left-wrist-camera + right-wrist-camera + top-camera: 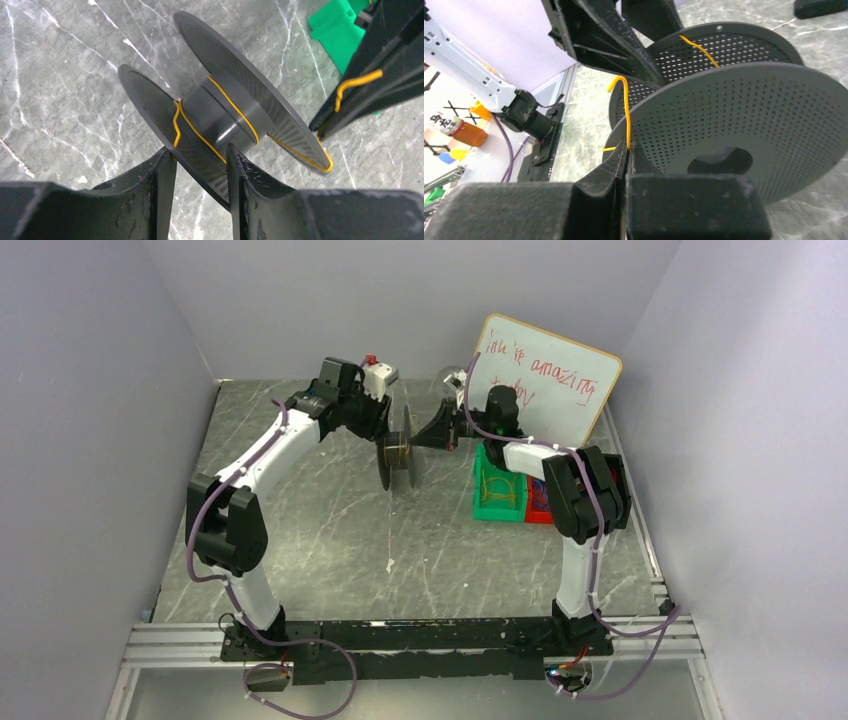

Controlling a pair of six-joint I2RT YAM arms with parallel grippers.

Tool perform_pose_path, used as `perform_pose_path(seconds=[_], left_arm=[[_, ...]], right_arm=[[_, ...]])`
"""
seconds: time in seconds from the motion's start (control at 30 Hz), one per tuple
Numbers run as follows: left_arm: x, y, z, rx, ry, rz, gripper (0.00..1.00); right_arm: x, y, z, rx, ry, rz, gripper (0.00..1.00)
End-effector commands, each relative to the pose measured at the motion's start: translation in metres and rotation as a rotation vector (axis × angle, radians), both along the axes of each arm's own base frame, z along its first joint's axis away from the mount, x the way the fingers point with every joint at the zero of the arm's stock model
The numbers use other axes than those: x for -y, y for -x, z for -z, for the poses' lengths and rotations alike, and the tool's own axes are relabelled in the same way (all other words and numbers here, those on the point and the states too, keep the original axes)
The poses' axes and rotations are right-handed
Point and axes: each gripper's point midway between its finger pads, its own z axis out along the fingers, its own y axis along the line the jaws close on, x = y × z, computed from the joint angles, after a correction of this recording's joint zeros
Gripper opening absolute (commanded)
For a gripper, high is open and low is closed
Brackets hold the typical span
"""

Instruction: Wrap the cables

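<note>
right gripper pinches cable above marbled table.

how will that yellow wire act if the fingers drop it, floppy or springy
Probably springy rather than limp: the wire stands up in an arch from the right fingers and holds sharp kinks. Its turns sit loosely around the hub of the spool, so it may well uncoil if released. It looks thin and light.

White arm links, black joints, purple cables, scuffed black fingers
</note>
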Motion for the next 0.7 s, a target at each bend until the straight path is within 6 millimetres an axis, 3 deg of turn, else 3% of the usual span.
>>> perform_pose_path(seconds=[0.0, 0.07, 0.17, 0.47, 0.6, 0.67], left_arm=[[0.011, 0.028, -0.007, -0.065, 0.016, 0.116, 0.45], [0.012, 0.028, -0.009, -0.063, 0.021, 0.121, 0.5], [0.015, 0.027, -0.016, -0.054, 0.038, 0.131, 0.65], [0.022, 0.022, -0.021, -0.052, 0.058, 0.145, 0.72], [0.023, 0.019, -0.033, -0.026, 0.071, 0.142, 0.93], [0.024, 0.019, -0.04, -0.016, 0.075, 0.144, 0.94]], right_arm=[[0.017, -0.04, -0.016, 0.118, -0.015, 0.178, 0.0], [0.017, -0.04, -0.014, 0.116, -0.008, 0.177, 0.0], [0.017, -0.039, -0.01, 0.119, 0.01, 0.182, 0.0], [0.015, -0.034, -0.007, 0.104, -0.003, 0.162, 0.0], [0.01, -0.028, -0.01, 0.114, -0.011, 0.137, 0.0], [0.008, -0.026, -0.012, 0.121, -0.015, 0.126, 0.0]])
